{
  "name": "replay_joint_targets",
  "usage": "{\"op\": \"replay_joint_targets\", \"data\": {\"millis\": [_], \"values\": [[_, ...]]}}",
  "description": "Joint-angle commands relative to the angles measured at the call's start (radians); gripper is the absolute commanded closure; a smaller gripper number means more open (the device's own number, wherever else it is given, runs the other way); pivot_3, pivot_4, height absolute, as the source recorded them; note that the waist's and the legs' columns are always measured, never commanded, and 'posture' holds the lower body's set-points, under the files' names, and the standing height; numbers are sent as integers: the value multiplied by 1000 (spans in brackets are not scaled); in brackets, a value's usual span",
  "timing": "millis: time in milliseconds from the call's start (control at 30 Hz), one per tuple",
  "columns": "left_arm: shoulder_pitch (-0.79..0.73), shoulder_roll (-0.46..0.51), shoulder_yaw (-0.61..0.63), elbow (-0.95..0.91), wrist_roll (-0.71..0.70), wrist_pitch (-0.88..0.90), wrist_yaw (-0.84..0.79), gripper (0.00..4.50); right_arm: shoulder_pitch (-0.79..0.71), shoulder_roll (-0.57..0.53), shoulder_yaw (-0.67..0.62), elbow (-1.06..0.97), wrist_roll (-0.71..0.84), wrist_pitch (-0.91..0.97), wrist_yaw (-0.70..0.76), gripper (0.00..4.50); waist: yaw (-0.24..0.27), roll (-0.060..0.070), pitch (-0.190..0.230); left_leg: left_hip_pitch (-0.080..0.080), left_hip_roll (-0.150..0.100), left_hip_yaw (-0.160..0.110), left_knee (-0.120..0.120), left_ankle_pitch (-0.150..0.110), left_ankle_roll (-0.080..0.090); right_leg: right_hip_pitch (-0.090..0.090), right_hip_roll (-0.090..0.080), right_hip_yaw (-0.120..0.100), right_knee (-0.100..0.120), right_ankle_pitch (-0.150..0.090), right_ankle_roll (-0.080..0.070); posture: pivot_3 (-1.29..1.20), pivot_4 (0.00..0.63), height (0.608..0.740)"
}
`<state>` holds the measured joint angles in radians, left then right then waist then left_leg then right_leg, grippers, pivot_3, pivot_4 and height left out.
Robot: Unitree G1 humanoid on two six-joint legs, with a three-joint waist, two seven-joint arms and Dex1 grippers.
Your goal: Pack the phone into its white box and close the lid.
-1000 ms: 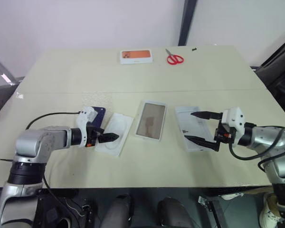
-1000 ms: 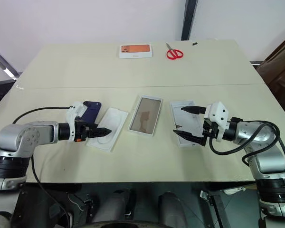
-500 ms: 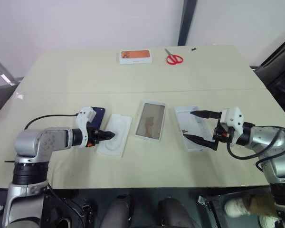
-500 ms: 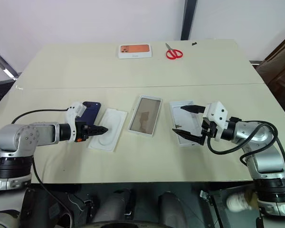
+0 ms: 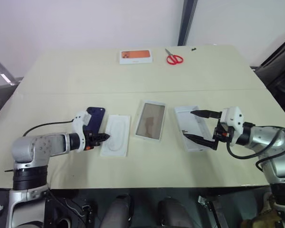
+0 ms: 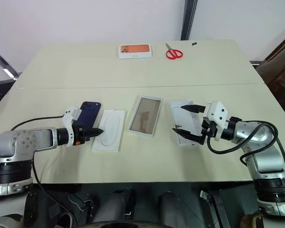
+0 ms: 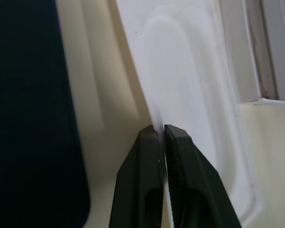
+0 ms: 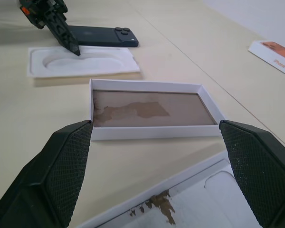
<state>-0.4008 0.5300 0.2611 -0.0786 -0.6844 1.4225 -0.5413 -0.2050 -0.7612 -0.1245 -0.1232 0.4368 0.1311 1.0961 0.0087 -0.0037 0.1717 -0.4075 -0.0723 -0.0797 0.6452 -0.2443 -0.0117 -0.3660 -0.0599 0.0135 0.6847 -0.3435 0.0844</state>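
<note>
The dark navy phone (image 5: 95, 118) lies flat on the table at the left. Beside it lies a flat white insert (image 5: 117, 141) with an oval recess. My left gripper (image 5: 104, 137) is shut on that insert's edge; in the left wrist view the black fingers (image 7: 149, 156) pinch the thin white rim (image 7: 180, 85). The white box (image 5: 150, 120), with a brownish floor, sits open at the centre. The lid (image 5: 194, 135) rests open side up at the right. My right gripper (image 5: 188, 125) hovers over it, open and holding nothing.
A white box with an orange top (image 5: 135, 56) and red scissors (image 5: 174, 58) lie near the table's far edge. A black cable (image 5: 47, 126) trails from my left arm across the table.
My left gripper went from open to shut on the insert's edge and drew back left. The insert turned and slid with it, so more of the phone shows. The right arm kept still.
</note>
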Motion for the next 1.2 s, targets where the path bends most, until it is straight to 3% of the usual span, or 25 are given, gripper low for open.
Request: {"op": "replay_joint_targets", "data": {"millis": [33, 200, 267, 400, 533, 700, 933, 1200], "values": [[30, -6, -1, 26, -8, 64, 14, 3959, -13, 3, -11, -31, 11, -4, -4, 0, 1, 0, 0, 0, 0, 0, 0, 0, 0, 0, 0, 0, 0, 0, 0, 0, 150, 740], [32, -15, 22, 21, -17, 84, 19, 3959, -17, 5, -8, -31, 10, -5, -6, 0, 1, 0, 0, 0, 0, 0, 0, 0, 0, 0, 0, 0, 0, 0, 0, 0, 150, 740], [31, -20, 34, 20, -25, 94, 19, 4490, -19, 5, -8, -31, 10, -4, -7, 0, 1, 0, 0, 0, 0, 0, 0, 0, 0, 0, 0, 0, 0, 0, 0, 0, 150, 740], [29, -30, 33, 39, -16, 77, 24, 4490, -20, 6, -6, -31, 11, -2, -6, 0, 1, 0, 0, 0, 0, 0, 0, 0, 0, 0, 0, 0, 0, 0, 0, 0, 150, 740], [-45, -80, 185, 96, -59, 148, 36, 4490, -11, 11, -1, -42, 19, 13, -8, 0, 5, -2, 1, 0, 0, 0, 0, 0, 0, 0, 0, 0, 0, 0, 0, 0, 150, 740], [-149, -75, 306, 170, -115, 192, 52, 4490, -8, 85, 67, -96, 22, 97, -70, 0, 1, -5, 3, -1, 0, -1, 0, 0, 0, -2, 1, -1, 0, 0, 0, 0, 150, 740], [-204, -72, 244, 119, -95, 150, 78, 4490, -87, 249, 258, -90, -91, 174, -203, 0, -11, -6, 3, -2, 0, -1, 0, 2, -4, -4, 1, -1, 0, 0, 1, 0, 150, 740], [-191, -28, 136, 110, -58, -21, 41, 4490, -197, 295, 422, 65, -230, 218, -204, 0, -20, -6, 3, -2, -1, -1, 0, 2, -5, -6, 1, 0, 0, 1, 1, 0, 150, 740]]}}
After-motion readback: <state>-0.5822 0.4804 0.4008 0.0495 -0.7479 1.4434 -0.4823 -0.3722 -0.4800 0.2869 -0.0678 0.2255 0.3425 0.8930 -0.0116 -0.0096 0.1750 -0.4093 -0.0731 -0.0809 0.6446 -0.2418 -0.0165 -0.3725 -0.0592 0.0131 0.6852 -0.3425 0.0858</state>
